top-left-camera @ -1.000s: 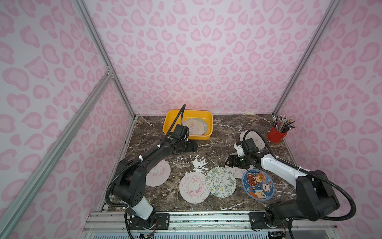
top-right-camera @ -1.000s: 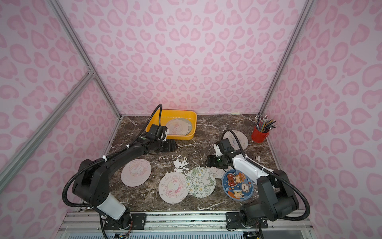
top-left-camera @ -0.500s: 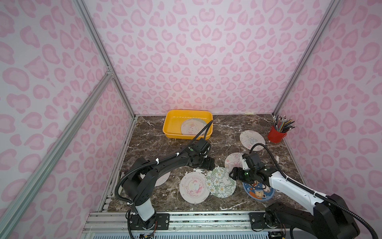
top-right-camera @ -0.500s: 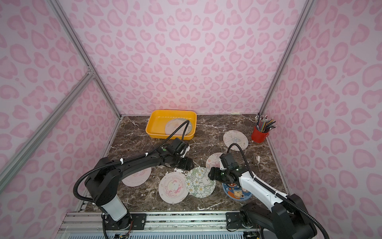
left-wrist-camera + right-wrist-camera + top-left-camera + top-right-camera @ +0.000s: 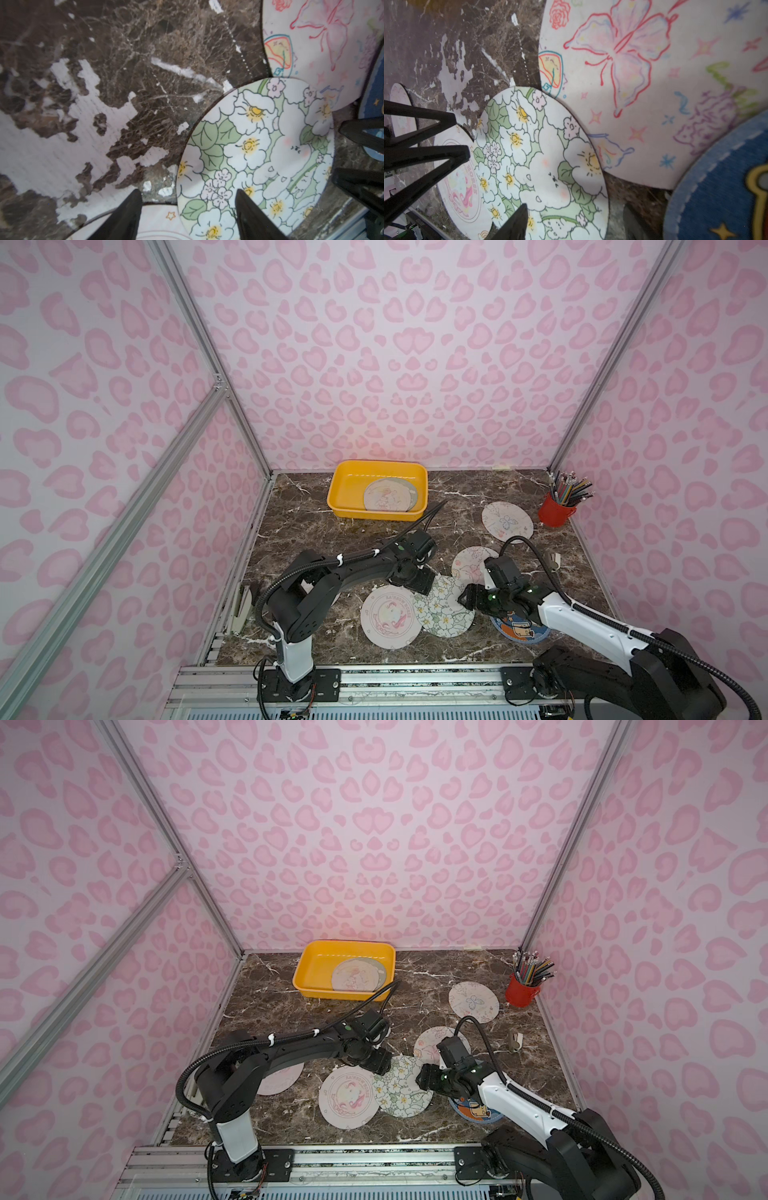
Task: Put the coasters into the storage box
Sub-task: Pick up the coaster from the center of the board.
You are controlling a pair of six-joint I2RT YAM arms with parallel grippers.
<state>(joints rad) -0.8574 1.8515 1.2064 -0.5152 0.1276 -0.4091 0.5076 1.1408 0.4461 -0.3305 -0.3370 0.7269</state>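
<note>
Looked into a small room with walls (image 5: 395,344) covered in pink heart spots and shiny metal posts (image 5: 208,352) in the corners. Saw a dark brown marble desk (image 5: 374,531) with thin white lines all over. Spotted rough white patches (image 5: 52,145) on the desk, just beside the green flower coaster (image 5: 442,612) on the left-arm side.

Found the green flower coaster lying flat. Saw a pale horse coaster (image 5: 388,620) touching it on the left-arm side. Saw a pale butterfly coaster (image 5: 471,568) touching it at the back. Found a dark blue coaster (image 5: 521,630) just beside it on the right-arm side, partly hidden under the right arm. Spotted one more pale coaster (image 5: 280,1083) well apart from it on the left-arm side, half under the left arm. Saw another butterfly coaster (image 5: 507,521) well behind it, and a red cup of pencils (image 5: 555,512) even farther back.

Found the yellow storage box (image 5: 347,493) far behind the green flower coaster, a bit toward the left-arm side, with pale coasters (image 5: 388,497) lying flat inside.

Saw the left fingers (image 5: 124,218) spread apart, gripping nothing, one tip over the green flower coaster and one tip just off its edge. Saw the right fingers (image 5: 512,224) spread apart and empty at the other side of the same coaster, one tip over it and one tip over bare desk.
</note>
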